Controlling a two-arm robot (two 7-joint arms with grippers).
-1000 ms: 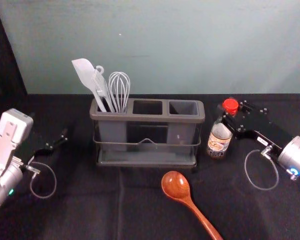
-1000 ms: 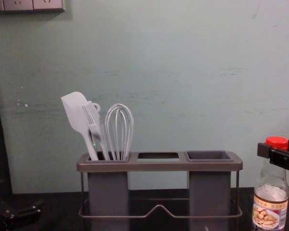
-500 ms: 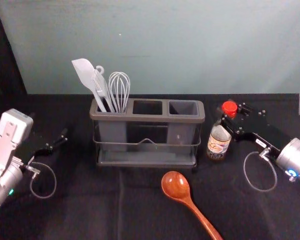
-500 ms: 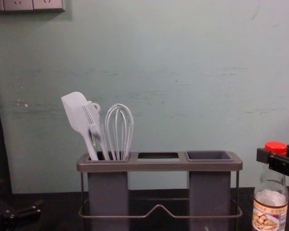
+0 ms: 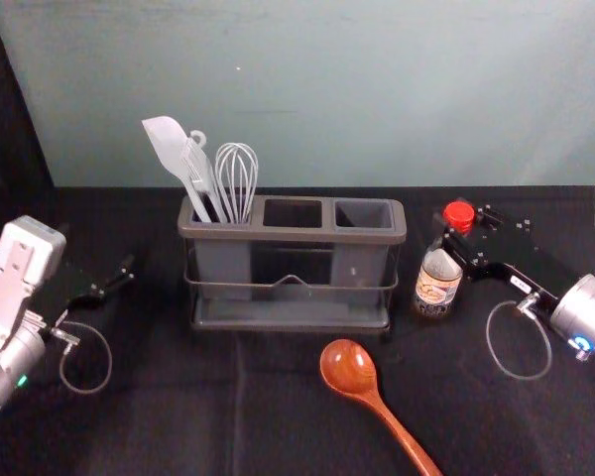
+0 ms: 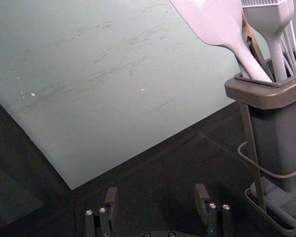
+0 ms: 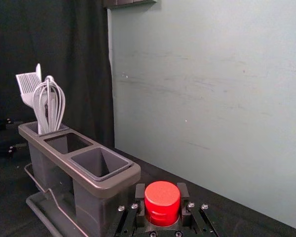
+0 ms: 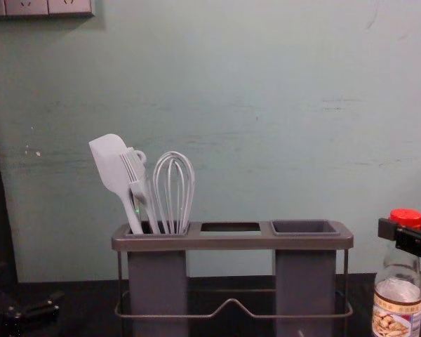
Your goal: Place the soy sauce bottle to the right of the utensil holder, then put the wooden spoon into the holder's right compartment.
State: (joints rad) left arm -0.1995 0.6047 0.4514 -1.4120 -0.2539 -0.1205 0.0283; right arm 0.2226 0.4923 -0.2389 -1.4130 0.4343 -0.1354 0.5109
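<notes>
Tabletop [image 5: 178, 407], right jaws snug around bottle [image 5: 436, 290].

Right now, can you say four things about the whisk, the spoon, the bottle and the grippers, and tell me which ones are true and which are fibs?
1. The whisk stands in the left compartment of the holder. True.
2. The wooden spoon is in the holder. False: it lies on the table.
3. The bottle has a red cap. True.
4. The left gripper holds the bottle. False: the right gripper does.
</notes>
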